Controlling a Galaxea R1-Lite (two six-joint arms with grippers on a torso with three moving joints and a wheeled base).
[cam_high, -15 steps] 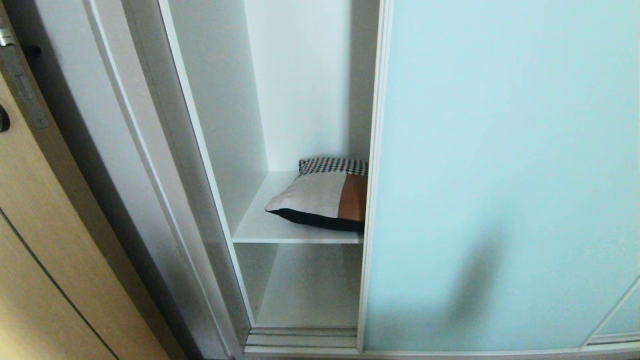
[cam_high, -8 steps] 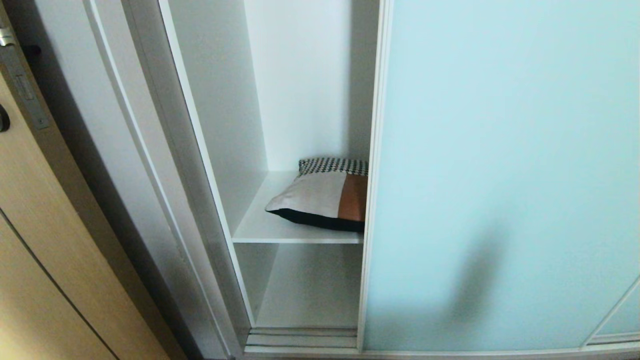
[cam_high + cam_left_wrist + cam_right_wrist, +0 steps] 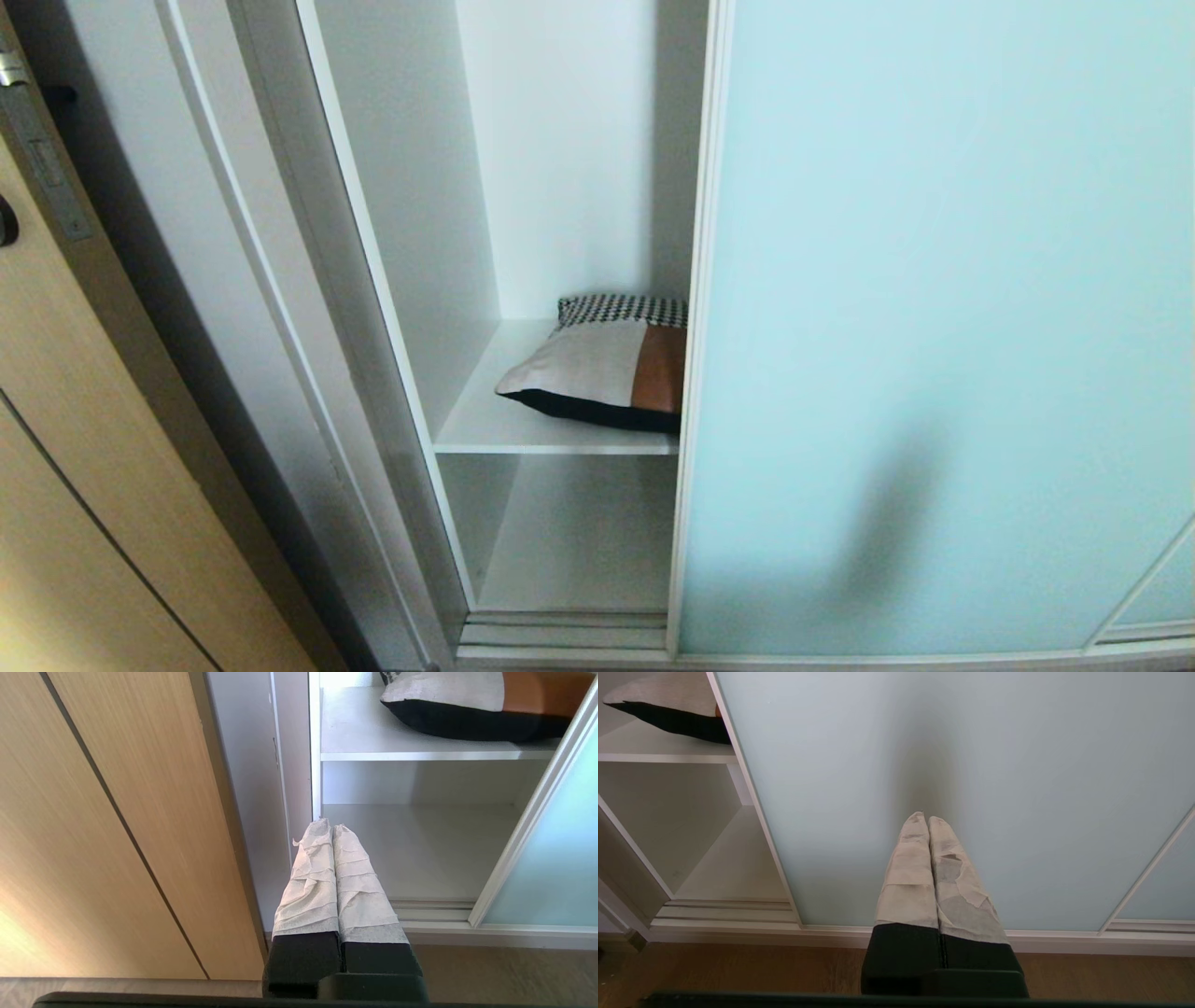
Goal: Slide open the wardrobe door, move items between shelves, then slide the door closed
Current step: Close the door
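Setting: white wardrobe interior (image 3: 560, 168) seen from the head view, with brown wood-grain floor (image 3: 738, 970) along its base in the wrist views.
Sliding wardrobe door: frosted pale aqua panel (image 3: 934, 308) in a slim silver frame, covering the right part of the wardrobe; its left edge stands partway across, leaving a tall gap open on the left.
Upper shelf: white board (image 3: 495, 425) with a pale grey front edge, spanning the open gap.
Cushion: patchwork cushion (image 3: 607, 369) lies on the upper shelf, houndstooth strip at the back, cream and rust-orange panels on top, dark underside; its right end is hidden behind the door edge.
Lower shelf: white board (image 3: 579, 541) below, nothing seen on the visible part.
Door tracks: grey rails (image 3: 560, 630) run along the wardrobe's bottom front.
Tan wooden door: stands at the far left (image 3: 84, 448), with a metal latch plate (image 3: 42, 163) near its top edge.
Left gripper: (image 3: 326, 826) tape-wrapped fingers pressed together, holding nothing; it hangs low before the wardrobe's left side panel, apart from the shelves.
Right gripper: (image 3: 923, 819) wrapped fingers pressed together, holding nothing; it points at the aqua door panel, low down; contact with the glass cannot be told.
Shadow: dark soft patch (image 3: 887, 523) on the lower door panel.
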